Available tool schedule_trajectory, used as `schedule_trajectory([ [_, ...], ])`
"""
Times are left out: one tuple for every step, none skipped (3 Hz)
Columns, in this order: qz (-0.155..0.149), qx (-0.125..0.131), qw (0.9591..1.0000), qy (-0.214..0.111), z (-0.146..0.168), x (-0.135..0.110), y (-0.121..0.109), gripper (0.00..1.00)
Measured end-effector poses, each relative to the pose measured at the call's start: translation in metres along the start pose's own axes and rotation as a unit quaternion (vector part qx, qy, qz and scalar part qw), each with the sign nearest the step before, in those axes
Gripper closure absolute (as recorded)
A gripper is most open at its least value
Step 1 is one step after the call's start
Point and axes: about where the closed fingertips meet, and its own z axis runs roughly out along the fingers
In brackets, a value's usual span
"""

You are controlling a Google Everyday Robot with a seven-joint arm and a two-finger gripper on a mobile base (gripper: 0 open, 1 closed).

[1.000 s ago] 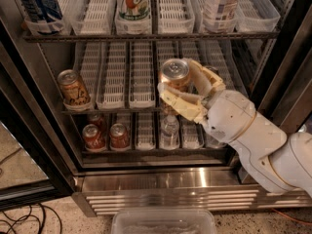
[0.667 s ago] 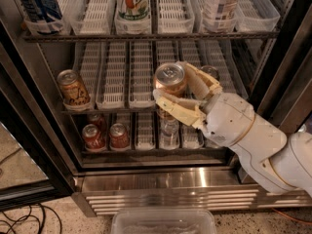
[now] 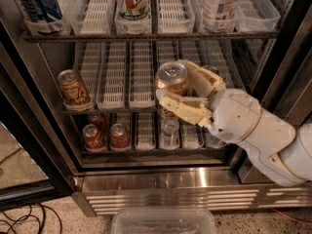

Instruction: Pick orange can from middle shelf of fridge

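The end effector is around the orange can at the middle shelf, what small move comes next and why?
Probably draw the end effector straight back out of the fridge, keeping the orange can upright: its fingers are shut on it at the front of the middle shelf.

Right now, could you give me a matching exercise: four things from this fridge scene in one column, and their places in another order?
1 gripper
2 red cans
3 clear bin
4 other orange can

A bottom shelf, left
B floor before the fridge
C middle shelf, left end
D shut on the held orange can, before the middle shelf

Pairs: 1-D, 2-A, 3-B, 4-C
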Motion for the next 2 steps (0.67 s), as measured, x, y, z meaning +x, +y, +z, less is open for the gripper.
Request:
schedule_trajectory([
  [0.045,-0.044,0.9976,0.028,-0.009,-0.011,-0.008,1.0],
  [0.091,-0.106,0.9893,0.044,-0.021,-0.028,0.008,1.0],
])
